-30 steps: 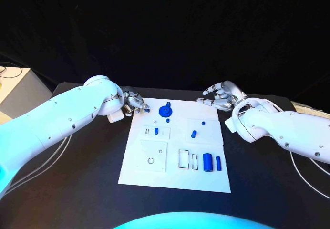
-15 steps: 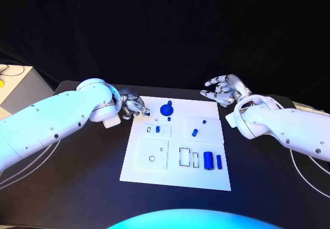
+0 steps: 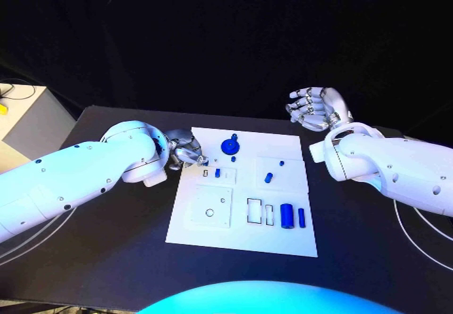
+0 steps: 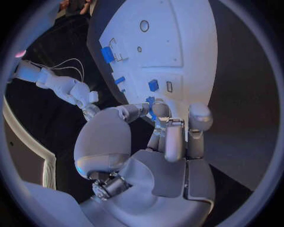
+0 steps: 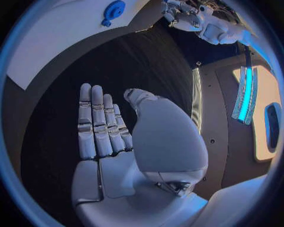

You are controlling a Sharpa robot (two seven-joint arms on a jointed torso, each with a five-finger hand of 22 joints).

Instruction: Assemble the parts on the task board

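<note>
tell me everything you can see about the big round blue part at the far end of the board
The round blue part is a flat disc of matte blue, plastic by its look, with a small blue stub at its far edge. It sits near the far edge of the white task board, roughly midway across. Nothing holds it: the left hand is beside it at the board's edge, apart from it, and the right hand is raised beyond the far corner. The right wrist view shows it too.

Matt white task board (image 3: 283,239), matt black table (image 3: 123,255), glossy white plastic arms, silvery metallic left hand (image 3: 186,150)
</note>
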